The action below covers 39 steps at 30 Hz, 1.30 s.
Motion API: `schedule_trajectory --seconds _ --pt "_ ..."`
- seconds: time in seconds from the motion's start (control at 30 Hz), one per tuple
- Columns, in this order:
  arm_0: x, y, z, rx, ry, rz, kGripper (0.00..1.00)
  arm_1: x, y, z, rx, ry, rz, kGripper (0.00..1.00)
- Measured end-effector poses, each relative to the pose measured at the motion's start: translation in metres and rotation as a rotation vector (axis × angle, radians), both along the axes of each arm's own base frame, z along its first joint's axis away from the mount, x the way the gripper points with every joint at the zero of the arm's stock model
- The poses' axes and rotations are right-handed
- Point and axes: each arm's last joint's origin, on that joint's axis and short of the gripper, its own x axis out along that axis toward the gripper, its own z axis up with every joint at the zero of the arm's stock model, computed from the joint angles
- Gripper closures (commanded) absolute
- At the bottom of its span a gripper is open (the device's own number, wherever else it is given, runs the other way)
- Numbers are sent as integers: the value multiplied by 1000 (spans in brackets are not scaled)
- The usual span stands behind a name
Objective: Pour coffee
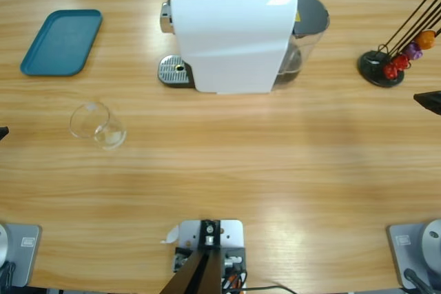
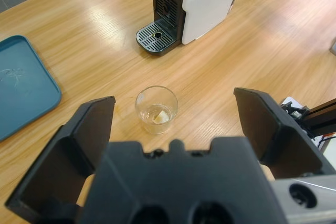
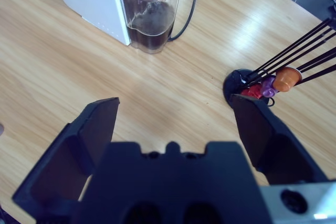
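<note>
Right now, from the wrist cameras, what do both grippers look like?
Both look alike. The left gripper has two broad, matte black jaws, hollowed on their inner faces, rising from a blocky black body with two round holes at its bottom edge. The right gripper has the same build. A silver-grey piece shows at each view's lower right corner.

Left pincer [image 2: 173, 129] fills the lower part of the left wrist view: matte black all over, two broad wedge-shaped jaws with hollowed inner faces, rising either side of a chunky faceted black body. Two round recesses sit at that body's bottom edge, and a silver-grey plate with a dark hole shows at lower right. Right pincer [image 3: 176, 129] is the same build: black angular jaws, faceted black body, and a grey corner piece with a small round hole.
</note>
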Motion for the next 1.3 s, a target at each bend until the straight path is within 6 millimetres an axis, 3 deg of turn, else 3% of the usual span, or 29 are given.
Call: schedule_trajectory --seconds 0.37,0.57,0.63,0.8,0.9,1.07,1.3 --pt "0 0 0 0 1 5 0 0 0 0 0 0 0 41" --pt "7 0 9 -60 4 106 0 -1 -1 0 3 -3 0 41" --pt "21 -6 25 -81 7 119 0 -1 -1 0 3 -3 0 41" --pt "79 -33 76 -193 68 187 0 -1 -1 0 3 -3 0 37" --pt "120 -54 90 -244 149 208 0 -1 -1 0 3 -4 0 41" --pt "174 -86 98 -352 310 169 23 -2 -1 1 6 -7 0 41" --pt "218 -115 75 -424 492 220 55 -2 -2 1 7 -9 0 40"
